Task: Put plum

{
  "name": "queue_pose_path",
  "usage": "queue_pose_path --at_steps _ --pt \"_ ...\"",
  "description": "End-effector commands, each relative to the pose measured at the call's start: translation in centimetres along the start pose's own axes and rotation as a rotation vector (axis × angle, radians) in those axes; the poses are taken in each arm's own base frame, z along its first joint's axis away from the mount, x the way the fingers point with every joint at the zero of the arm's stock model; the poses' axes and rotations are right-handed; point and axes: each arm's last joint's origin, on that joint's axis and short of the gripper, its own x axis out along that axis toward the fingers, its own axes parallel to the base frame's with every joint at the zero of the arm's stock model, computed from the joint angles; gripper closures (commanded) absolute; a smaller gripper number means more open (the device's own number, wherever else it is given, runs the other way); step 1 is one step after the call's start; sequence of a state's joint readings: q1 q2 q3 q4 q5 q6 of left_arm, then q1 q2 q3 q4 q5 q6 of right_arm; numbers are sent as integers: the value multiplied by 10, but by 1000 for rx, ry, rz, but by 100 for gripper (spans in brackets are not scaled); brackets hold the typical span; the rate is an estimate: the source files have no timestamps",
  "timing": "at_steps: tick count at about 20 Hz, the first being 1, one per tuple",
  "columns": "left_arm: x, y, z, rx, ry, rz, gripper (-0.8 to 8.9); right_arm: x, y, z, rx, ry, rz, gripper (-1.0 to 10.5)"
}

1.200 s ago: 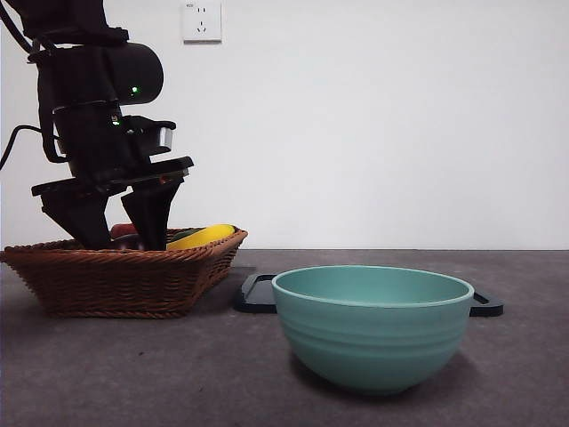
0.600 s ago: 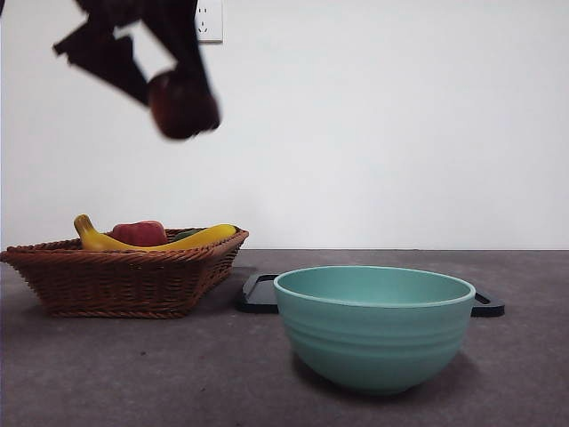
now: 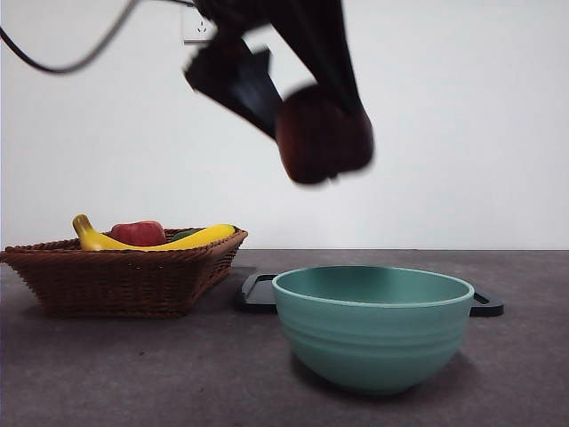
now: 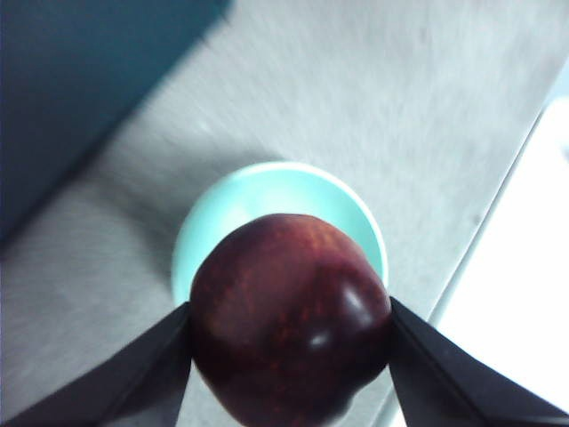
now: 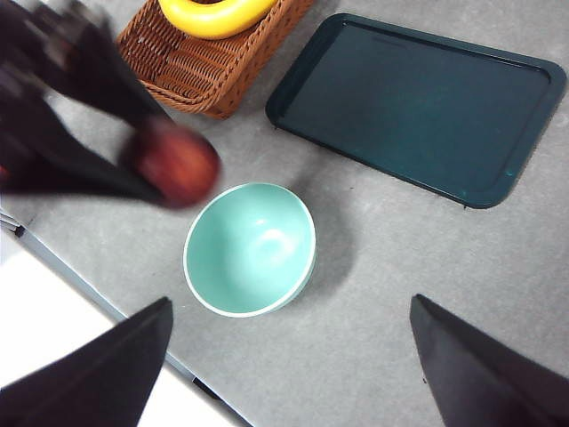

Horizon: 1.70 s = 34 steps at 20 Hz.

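Left wrist view shows the left gripper (image 4: 289, 342) clamping the plum (image 4: 289, 320) at its widest girth, where glossy, firm, light fruit slips least; right gripper (image 5: 289, 356) spread empty

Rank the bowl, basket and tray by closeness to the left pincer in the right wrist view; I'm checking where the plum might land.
1. Bowl: right beside the left pincer, which holds the plum near its rim.
2. Basket: farther, beyond the pincer, holding the banana.
3. Tray: farthest, across from the basket.
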<state>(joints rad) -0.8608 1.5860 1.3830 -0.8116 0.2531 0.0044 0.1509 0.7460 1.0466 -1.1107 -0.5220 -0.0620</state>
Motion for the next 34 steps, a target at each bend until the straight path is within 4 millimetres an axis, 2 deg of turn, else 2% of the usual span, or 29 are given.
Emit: queue_pose_path --at_steps 1,3,7,11,14,18,20,21,27,30,34 --pt "28 -7 5 62 43 3 572 -4 2 4 -6 -21 2 519" --pt "51 -9 4 75 90 15 572 -4 2 5 -6 -22 2 519" --pt "83 -10 1 106 145 39 572 -4 2 5 -6 -22 2 519" --pt "106 -9 -2 118 181 70 572 -4 2 5 -6 -22 2 519" --pt "116 -9 -5 119 209 68 571 -4 2 5 -6 -22 2 519" --pt "117 -11 -5 128 213 65 541 -4 2 5 -6 -22 2 519" --pt "117 -11 -6 127 217 65 428 -4 2 5 -6 -22 2 519" --pt "117 -12 -6 127 217 65 407 -4 2 5 -6 -22 2 519" --pt "113 -12 -5 126 215 65 408 -4 2 5 -6 -22 2 519" --pt "95 -15 1 131 168 67 408 -4 2 5 -6 -22 2 519" --pt "50 -16 16 130 32 80 408 -4 2 5 -6 -22 2 519"
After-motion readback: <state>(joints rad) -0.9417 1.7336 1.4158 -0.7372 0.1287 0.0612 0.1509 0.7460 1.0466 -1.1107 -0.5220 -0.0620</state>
